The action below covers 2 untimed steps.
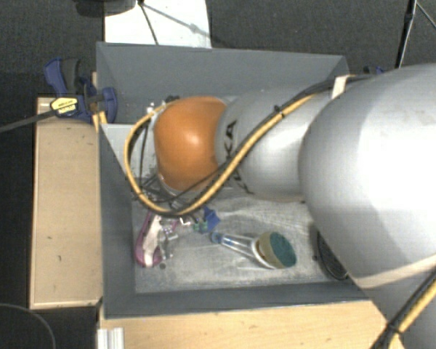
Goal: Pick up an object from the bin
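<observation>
My gripper [166, 233] reaches down under the orange wrist cover into the bin's front left part. Right beside it, on its left and touching or nearly touching it, lies a purple and pink thing [144, 243], elongated and partly hidden by the gripper. To the right of the gripper lies a brush-like thing [256, 247] with a clear blue handle and a round head with a teal face. A small blue and green piece [206, 222] sits just behind that handle, close to the gripper.
The arm covers the middle and right of the bin. A dark, round thing [327, 256] shows at the bin's front right, half hidden under the arm. The bin's left wall stands close to the purple thing.
</observation>
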{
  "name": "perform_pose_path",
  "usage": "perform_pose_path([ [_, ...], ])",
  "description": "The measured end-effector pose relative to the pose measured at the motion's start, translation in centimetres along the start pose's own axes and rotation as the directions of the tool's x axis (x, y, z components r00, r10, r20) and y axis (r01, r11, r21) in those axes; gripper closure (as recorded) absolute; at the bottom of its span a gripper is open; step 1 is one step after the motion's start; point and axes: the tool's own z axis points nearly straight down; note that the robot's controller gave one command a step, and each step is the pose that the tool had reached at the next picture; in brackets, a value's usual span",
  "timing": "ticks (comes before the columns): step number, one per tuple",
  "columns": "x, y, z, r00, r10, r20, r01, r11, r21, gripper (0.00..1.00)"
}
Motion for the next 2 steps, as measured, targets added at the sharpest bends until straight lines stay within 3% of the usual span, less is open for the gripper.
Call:
perform_pose_path([
  [1,0.4,1.4,-1.1,0.913,-0.407,0.002,0.407,0.913,-0.001,0.0],
  [2,-0.2,1.3,-2.5,0.672,-0.741,0.002,0.741,0.672,-0.001,0.0],
])
